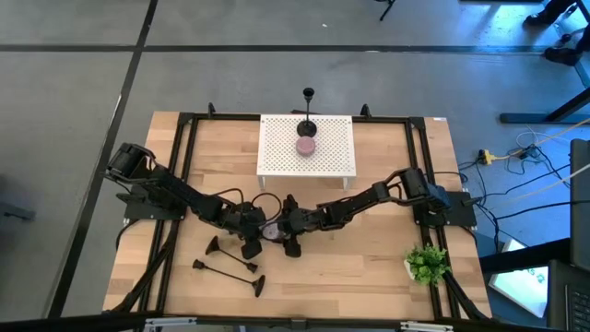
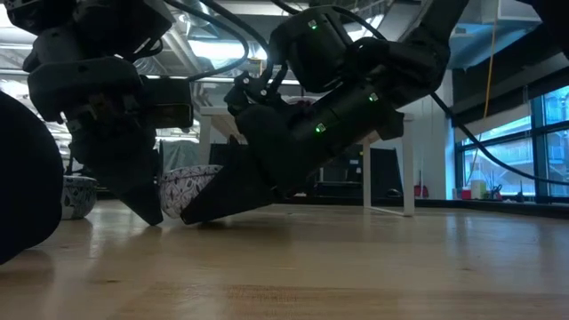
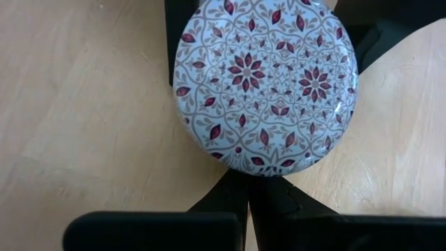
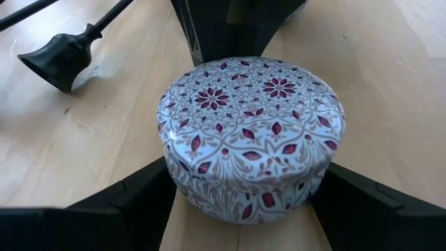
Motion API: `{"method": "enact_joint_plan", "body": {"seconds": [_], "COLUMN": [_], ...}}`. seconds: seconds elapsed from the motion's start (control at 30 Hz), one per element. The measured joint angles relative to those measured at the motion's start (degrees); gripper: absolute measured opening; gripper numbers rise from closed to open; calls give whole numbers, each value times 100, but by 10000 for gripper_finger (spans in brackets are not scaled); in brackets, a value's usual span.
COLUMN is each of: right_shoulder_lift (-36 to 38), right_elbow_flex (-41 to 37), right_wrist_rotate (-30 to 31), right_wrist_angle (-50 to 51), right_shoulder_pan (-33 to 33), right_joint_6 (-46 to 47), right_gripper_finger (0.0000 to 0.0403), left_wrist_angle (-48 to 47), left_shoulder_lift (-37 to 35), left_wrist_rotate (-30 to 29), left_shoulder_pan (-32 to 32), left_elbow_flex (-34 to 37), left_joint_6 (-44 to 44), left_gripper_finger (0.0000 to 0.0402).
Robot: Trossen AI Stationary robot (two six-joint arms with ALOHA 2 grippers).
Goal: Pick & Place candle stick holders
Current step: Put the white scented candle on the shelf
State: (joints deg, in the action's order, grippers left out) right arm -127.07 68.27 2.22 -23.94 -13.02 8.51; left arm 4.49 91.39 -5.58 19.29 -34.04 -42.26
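A round tin [image 4: 251, 139] with a white and dark-red flower pattern stands on the table between my two grippers. My right gripper [image 4: 244, 206] has one finger on each side of it. My left gripper [image 3: 247, 199] is shut, its tips at the tin's opposite side. One black candle stick holder [image 1: 308, 109] stands upright on the white riser [image 1: 277, 152]. Two more lie on their sides on the table near the front left [image 1: 224, 247] [image 1: 224, 268] [image 1: 259, 284]. The flared base of one [image 4: 59, 59] shows in the right wrist view. My right gripper has the tin's round side wall [image 4: 171, 185] between its two open fingers, low on the wall. The fingers come slanting down from the table's right. The tin stands upright with its bottom on the table. My left gripper's shut tips stand against the tin's wall from the left; I cannot tell whether they touch it.
A pink candle [image 1: 306, 145] sits on the riser beside the upright holder. A small green plant [image 1: 427, 263] stands at the front right. The black frame rails [image 1: 184, 184] run along the table's sides.
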Motion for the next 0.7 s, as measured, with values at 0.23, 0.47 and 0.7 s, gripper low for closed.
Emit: {"method": "enact_joint_plan", "body": {"seconds": [0.23, 0.47, 0.7], "right_shoulder_lift": [0, 0, -2], "right_elbow_flex": [0, 0, -2], "right_wrist_rotate": [-41, -71, 182], "right_wrist_angle": [-10, -34, -50], "right_shoulder_pan": [0, -12, -33], "right_joint_6": [2, -2, 28], "right_gripper_finger": [312, 378, 396], "left_wrist_angle": [0, 0, 0], "left_shoulder_lift": [0, 0, 0], "left_wrist_rotate": [2, 2, -1], "left_shoulder_pan": [0, 0, 0], "left_elbow_flex": [0, 0, 0], "left_joint_6": [-1, 0, 0], "left_gripper_finger": [2, 2, 2]}}
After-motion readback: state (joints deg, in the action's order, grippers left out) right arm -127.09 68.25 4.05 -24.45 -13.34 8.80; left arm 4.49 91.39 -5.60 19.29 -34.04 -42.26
